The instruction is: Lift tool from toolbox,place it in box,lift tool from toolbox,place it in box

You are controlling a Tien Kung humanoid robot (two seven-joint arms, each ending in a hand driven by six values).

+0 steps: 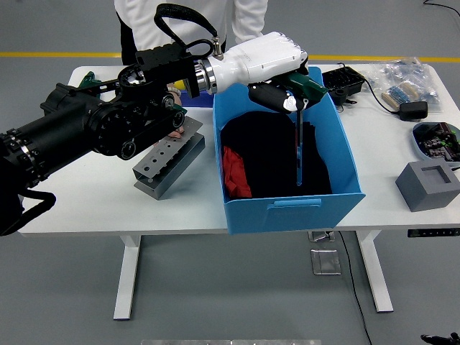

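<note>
Left hand [277,68] fingers clenched on green T-handle hex key [300,122] hanging shaft-down over blue box [338,154] at frame center; early release risks shaft snagging black cloth [269,154] or tipping against the wall.

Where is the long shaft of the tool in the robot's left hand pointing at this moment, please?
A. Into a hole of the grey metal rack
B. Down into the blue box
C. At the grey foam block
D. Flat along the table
B: the left hand holds the tool by its green handle above the blue box, the shaft hanging down inside it.
</note>
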